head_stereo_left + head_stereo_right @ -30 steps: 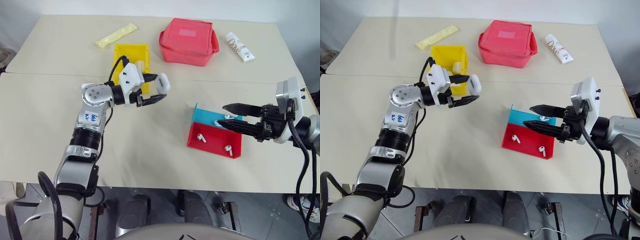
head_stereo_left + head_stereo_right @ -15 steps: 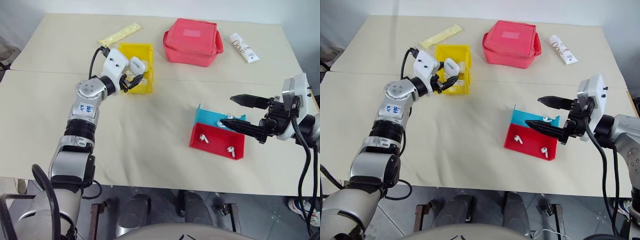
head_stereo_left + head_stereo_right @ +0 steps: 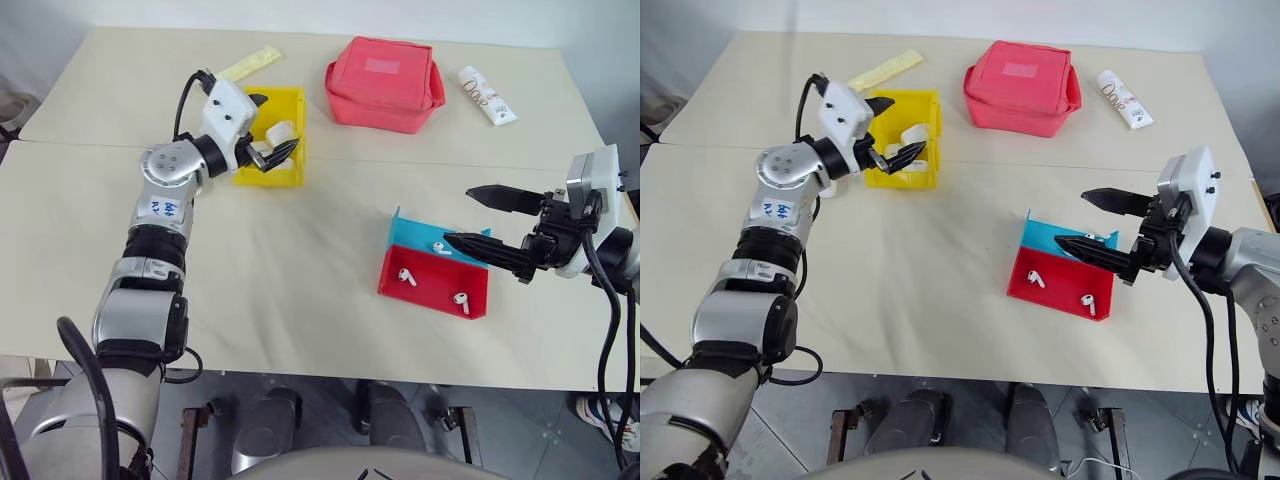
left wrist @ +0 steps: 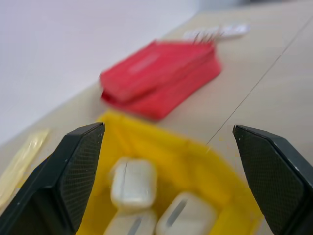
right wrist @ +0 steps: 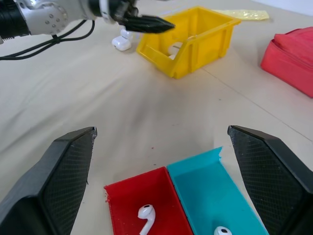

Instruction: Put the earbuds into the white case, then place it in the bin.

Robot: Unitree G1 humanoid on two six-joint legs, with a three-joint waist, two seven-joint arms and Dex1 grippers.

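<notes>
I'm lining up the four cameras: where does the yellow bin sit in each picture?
Left eye view: yellow bin, upper left, by the left claw.
Right eye view: upper left.
Left wrist view: lower centre, white cases inside.
Right wrist view: top centre.
Shared landmark: red pouch, beside the bin.

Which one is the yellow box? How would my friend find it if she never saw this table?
Look at the far side of the table, just left of the big pink-red pouch. The yellow bin sits there, with the left gripper open over it. It is the only tall-walled yellow box, and it has white cases inside, unlike the flat red-and-blue tray.
</notes>
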